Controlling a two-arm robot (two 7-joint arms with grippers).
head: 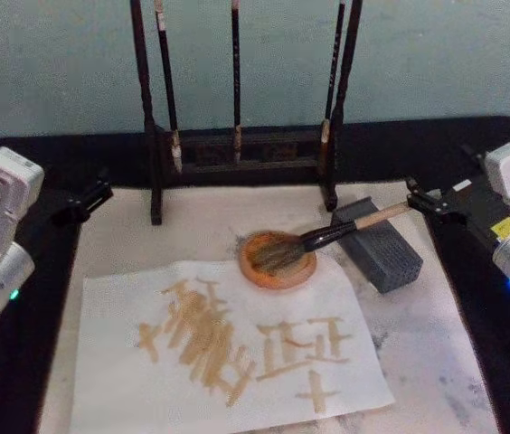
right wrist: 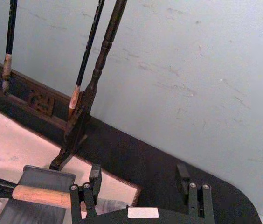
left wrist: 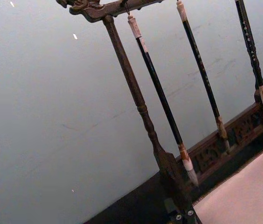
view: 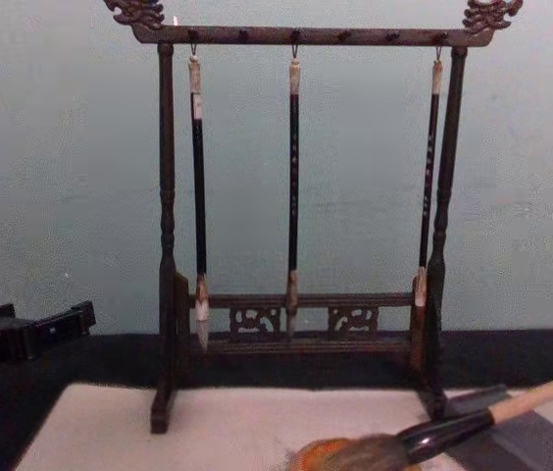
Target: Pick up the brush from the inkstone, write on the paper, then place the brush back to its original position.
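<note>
The brush (head: 327, 237) lies with its bushy head in the round orange inkstone (head: 255, 269) and its tan handle propped on a grey block (head: 386, 258). The same brush (view: 453, 430) shows low in the chest view. My right gripper (head: 415, 201) hovers open just past the handle's end. In the right wrist view the handle (right wrist: 38, 195) runs behind the left finger (right wrist: 95, 175), and its clear end shows between the fingers of the right gripper (right wrist: 139, 169). The paper (head: 110, 362), a white sheet with tan brush strokes, lies in front of the inkstone. My left gripper (head: 101, 192) is parked at the far left.
A dark wooden rack (head: 155, 136) with three thin hanging brushes (view: 293, 196) stands behind the inkstone, against a pale wall. An off-white felt mat (head: 436, 344) covers the black table under everything.
</note>
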